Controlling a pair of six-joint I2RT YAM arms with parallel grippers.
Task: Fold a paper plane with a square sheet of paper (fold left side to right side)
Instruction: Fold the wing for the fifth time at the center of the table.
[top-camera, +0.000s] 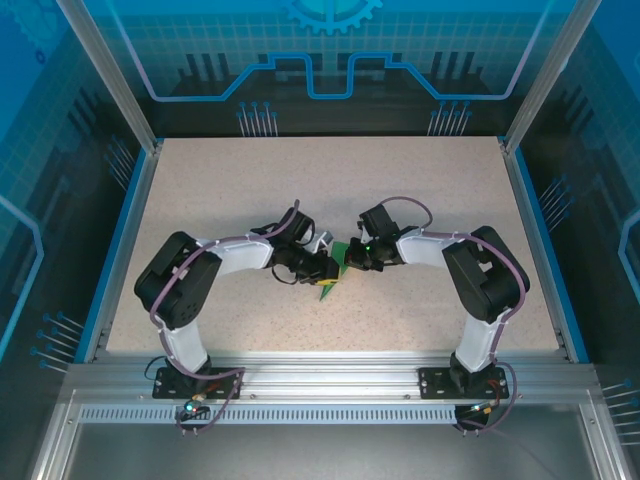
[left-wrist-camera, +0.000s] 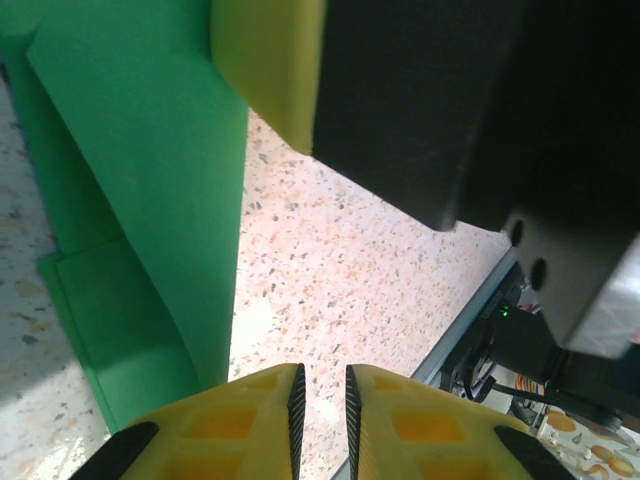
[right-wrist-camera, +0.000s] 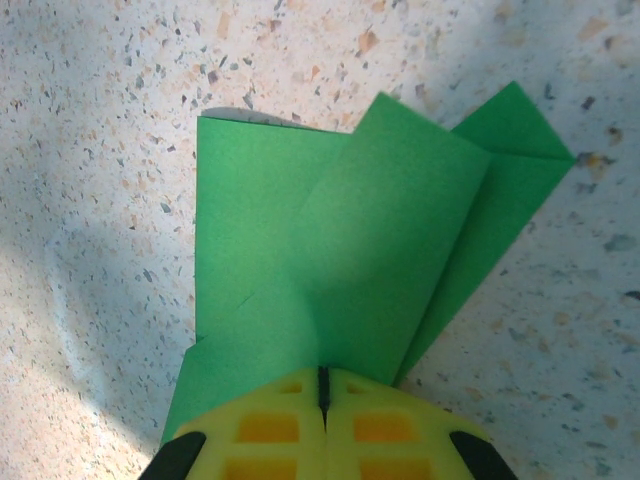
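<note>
The green paper (top-camera: 329, 287) lies at the table's middle as a partly folded piece with layered flaps, wider than a dart. My right gripper (top-camera: 350, 257) meets it from the right. In the right wrist view the right gripper (right-wrist-camera: 323, 378) is shut on the near edge of the paper (right-wrist-camera: 340, 240), whose flaps spread away from it. My left gripper (top-camera: 326, 268) sits close on the left. Its fingertips (left-wrist-camera: 322, 385) stand slightly apart with bare table between them, and the paper (left-wrist-camera: 150, 180) rises just to their left. A yellow finger of the right gripper (left-wrist-camera: 265, 60) hangs above.
The speckled beige table (top-camera: 300, 190) has blue rails along its sides and an aluminium frame at the near edge (top-camera: 330, 375). Both arms bend inward and nearly touch at the centre.
</note>
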